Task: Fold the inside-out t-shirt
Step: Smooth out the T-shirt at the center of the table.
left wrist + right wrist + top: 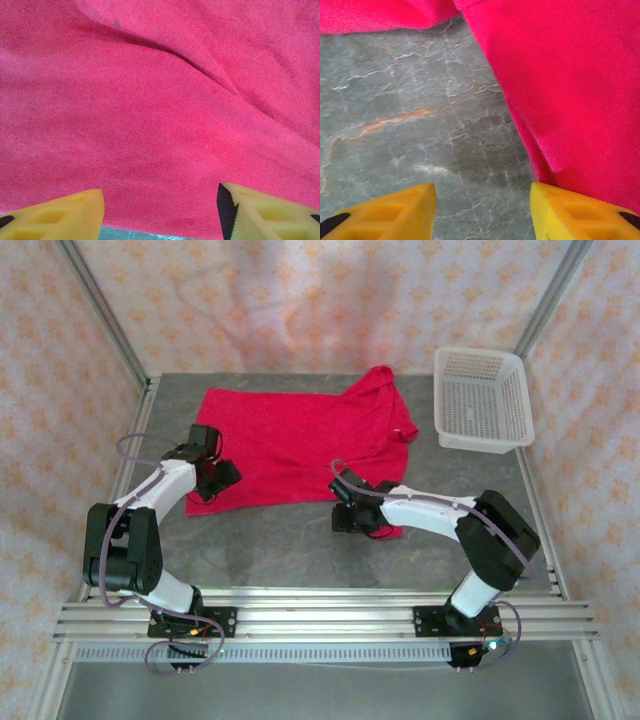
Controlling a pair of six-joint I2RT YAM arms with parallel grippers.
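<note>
Hovering open over the red t-shirt (290, 445) spread toward the counter's (300, 545) far edge, the left fingers (60, 215) are gripping nothing; the right fingers (385, 210) are gaping empty beside its hem.

No writing, label or number is legible anywhere.
</note>
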